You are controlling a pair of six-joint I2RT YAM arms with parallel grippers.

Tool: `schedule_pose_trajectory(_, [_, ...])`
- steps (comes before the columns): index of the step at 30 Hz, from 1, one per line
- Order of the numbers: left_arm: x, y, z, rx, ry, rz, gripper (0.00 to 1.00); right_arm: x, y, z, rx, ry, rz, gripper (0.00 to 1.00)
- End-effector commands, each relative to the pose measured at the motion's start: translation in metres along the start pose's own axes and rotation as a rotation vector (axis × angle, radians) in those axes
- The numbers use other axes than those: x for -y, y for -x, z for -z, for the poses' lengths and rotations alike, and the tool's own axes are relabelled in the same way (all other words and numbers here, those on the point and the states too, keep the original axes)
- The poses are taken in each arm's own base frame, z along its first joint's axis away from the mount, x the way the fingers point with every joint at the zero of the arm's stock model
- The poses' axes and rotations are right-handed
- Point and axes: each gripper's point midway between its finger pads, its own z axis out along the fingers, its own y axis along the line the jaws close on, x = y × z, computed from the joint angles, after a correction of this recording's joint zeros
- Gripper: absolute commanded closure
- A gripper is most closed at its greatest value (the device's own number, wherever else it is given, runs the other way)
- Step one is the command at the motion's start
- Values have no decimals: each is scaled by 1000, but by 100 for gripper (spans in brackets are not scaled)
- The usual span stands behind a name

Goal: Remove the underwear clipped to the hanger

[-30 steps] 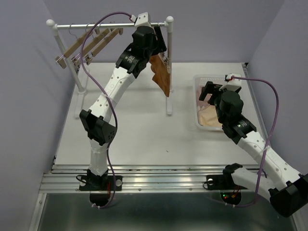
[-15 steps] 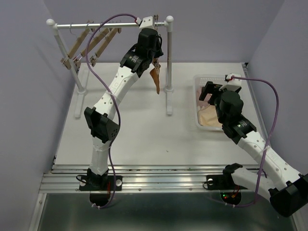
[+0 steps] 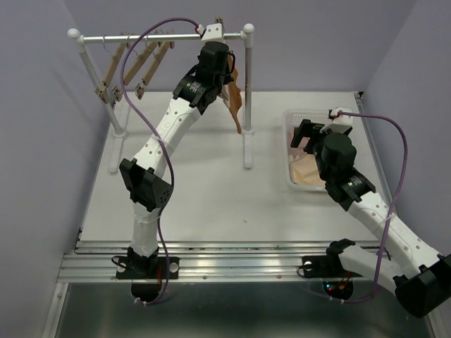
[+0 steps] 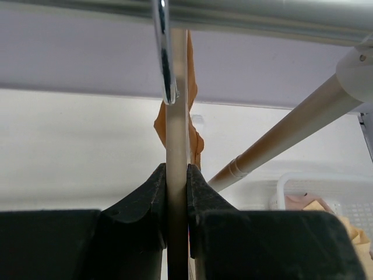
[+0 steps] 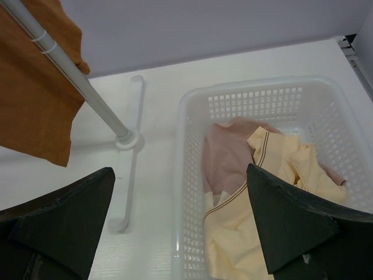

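Left gripper [image 4: 176, 175]: clenched on the edge of a wooden hanger [image 4: 177, 105] that hangs by its metal hook [image 4: 164, 52] from the rack rail [image 4: 262, 14] at the far side of the bench [image 3: 204, 190]; the orange-brown underwear [image 3: 235, 105] hangs below this hanger, just beside the rack's right post [image 3: 247, 98]. Right gripper [image 5: 179, 175]: released, fingers spread wide, poised above the white basket [image 5: 256, 86] at the bench's right side. The basket holds the pink underwear [image 5: 224, 157] and the cream underwear [image 5: 250, 216], the cream lying partly over the pink. Bare wooden hangers [image 3: 136, 67] hang at the rail's left end.
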Motion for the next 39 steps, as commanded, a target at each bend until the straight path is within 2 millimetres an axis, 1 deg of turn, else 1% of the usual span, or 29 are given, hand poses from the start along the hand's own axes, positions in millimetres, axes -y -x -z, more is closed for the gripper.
schedule_pose_trajectory(1, [-3, 78, 53, 199, -1, 3, 100, -4, 8, 1, 25, 18, -25, 0])
schedule_pose_trajectory(4, [-4, 83, 60, 215, 13, -16, 100, -5, 6, 0, 20, 22, -23, 0])
schedule_pose_trajectory(9, [-6, 81, 66, 213, 23, -45, 100, -8, 3, -2, 8, 31, -14, 0])
schedule_pose_trajectory(11, [-5, 76, 67, 200, 24, -57, 100, -8, 3, -2, 7, 33, -14, 0])
schedule_pose_trajectory(19, [-15, 58, 76, 161, 48, -69, 100, -10, 1, -2, 2, 44, -13, 0])
schedule_pose_trajectory(20, [-17, 51, 77, 147, 48, -79, 100, -10, 0, -2, -1, 45, -10, 0])
schedule_pose_trajectory(22, [-19, 45, 79, 141, 46, -83, 100, -11, -1, -3, -4, 51, -4, 0])
schedule_pose_trajectory(23, [-21, 36, 82, 119, 37, -93, 100, -12, -2, -3, -7, 58, -1, 0])
schedule_pose_trajectory(25, [-20, 25, 85, 95, 19, -106, 100, -14, -4, -2, -12, 75, 18, 0])
schedule_pose_trajectory(26, [-21, 12, 89, 67, 0, -126, 100, -16, -6, -2, -17, 88, 32, 0])
schedule_pose_trajectory(27, [-21, 6, 93, 57, -9, -137, 100, -22, -7, -2, -19, 125, 42, 0])
schedule_pose_trajectory(28, [-16, -3, 97, 45, -30, -151, 100, -25, -7, -1, -19, 153, 72, 0])
schedule_pose_trajectory(29, [-16, -9, 103, 36, -44, -165, 100, -31, -8, 0, -18, 191, 87, 0])
schedule_pose_trajectory(30, [-21, -26, 112, 5, -62, -196, 100, -43, -10, 3, -18, 270, 117, 0])
schedule_pose_trajectory(31, [-21, -36, 117, -10, -77, -211, 100, -49, -14, 5, -24, 313, 138, 0])
schedule_pose_trajectory(32, [-21, -53, 131, -32, -123, -226, 100, -56, -16, 7, -27, 358, 153, 0])
schedule_pose_trajectory(33, [-21, -60, 138, -43, -149, -239, 100, -68, -19, 11, -34, 432, 163, 0])
schedule_pose_trajectory(35, [-26, -75, 152, -59, -172, -254, 100, -78, -26, 11, -53, 497, 195, 0])
schedule_pose_trajectory(36, [-30, -91, 167, -79, -198, -267, 100, -92, -31, 18, -73, 589, 205, 0])
schedule_pose_trajectory(37, [-33, -100, 174, -95, -218, -273, 100, -98, -29, 19, -62, 633, 260, 0])
schedule_pose_trajectory(38, [-41, -114, 187, -114, -239, -273, 100, -104, -33, 19, -77, 672, 280, 0])
schedule_pose_trajectory(39, [-38, -123, 198, -136, -301, -270, 100, -108, -34, 21, -84, 704, 295, 0])
